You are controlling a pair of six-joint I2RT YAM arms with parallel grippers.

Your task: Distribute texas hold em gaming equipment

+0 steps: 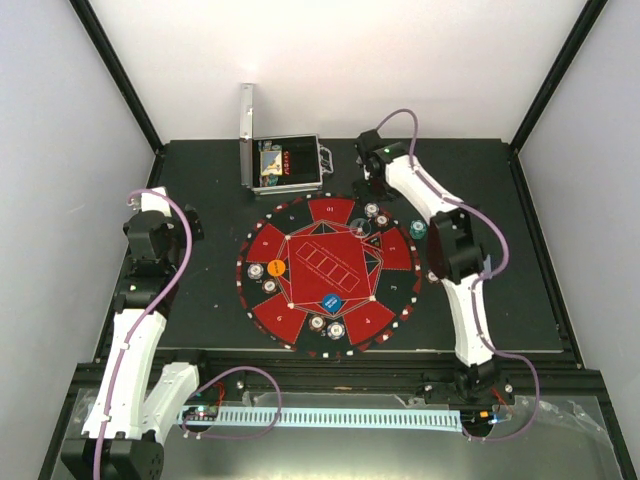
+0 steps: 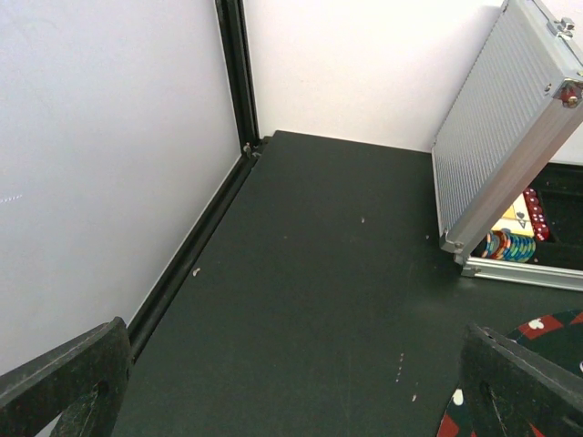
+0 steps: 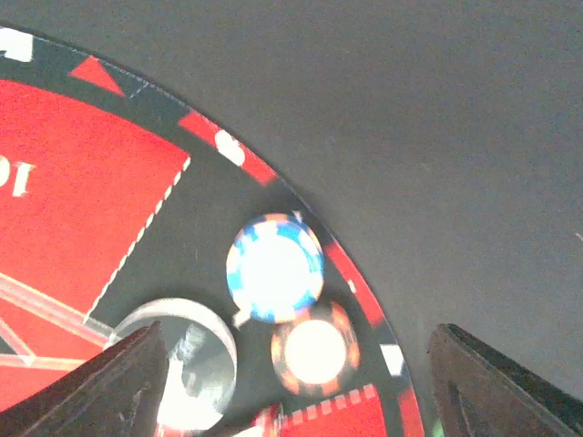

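In the top view, poker chips lie around the round red-and-black mat [image 1: 300, 250]: a pair at the far edge [image 1: 375, 212], a pair at the left [image 1: 258, 270], two at the front [image 1: 326, 326], and a teal chip [image 1: 418, 232] just off its right side. An orange disc [image 1: 276, 268], a blue disc [image 1: 333, 303] and a clear disc [image 1: 362, 228] also lie on the mat. My right gripper [image 1: 372, 188] hovers open and empty above the far pair. In the right wrist view it [image 3: 301, 401] sits over a blue-white chip [image 3: 275, 268], a brown-orange chip [image 3: 314, 349] and the clear disc [image 3: 182, 360]. My left gripper [image 1: 195, 222] is open and empty over bare table at the left [image 2: 291, 401].
The open silver case [image 1: 285, 165] stands behind the mat with its lid [image 2: 501, 137] upright; more chips [image 2: 510, 244] and a card box show inside it. White walls and black frame posts [image 2: 235, 73] close the table at the back and sides.
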